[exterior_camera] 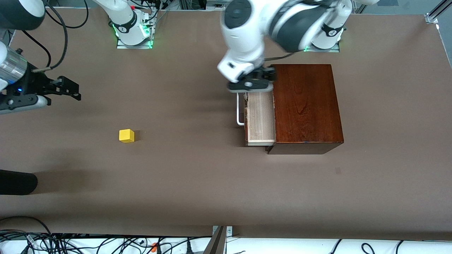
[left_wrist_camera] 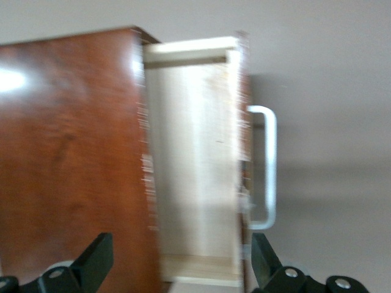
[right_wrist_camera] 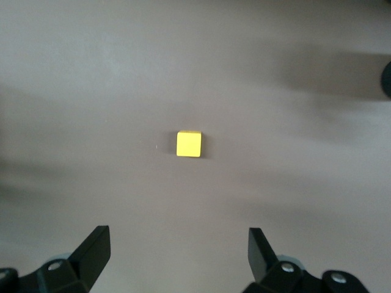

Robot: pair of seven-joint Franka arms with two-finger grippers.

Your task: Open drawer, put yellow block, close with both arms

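The drawer [exterior_camera: 260,118] stands partly open from the box [exterior_camera: 306,106], its handle [exterior_camera: 240,109] toward the right arm's end; the block [exterior_camera: 126,135] lies on the table [exterior_camera: 197,183], well apart from the drawer, toward that same end. The right gripper [exterior_camera: 61,88] hangs spread and empty over the table near the block, which sits ahead of its fingers [right_wrist_camera: 91,250] and centred between them; the right arm is plainly the nearer. The left gripper [exterior_camera: 251,84] is spread over the drawer's farther end, holding nothing. The block is a cube; no long axis matters.
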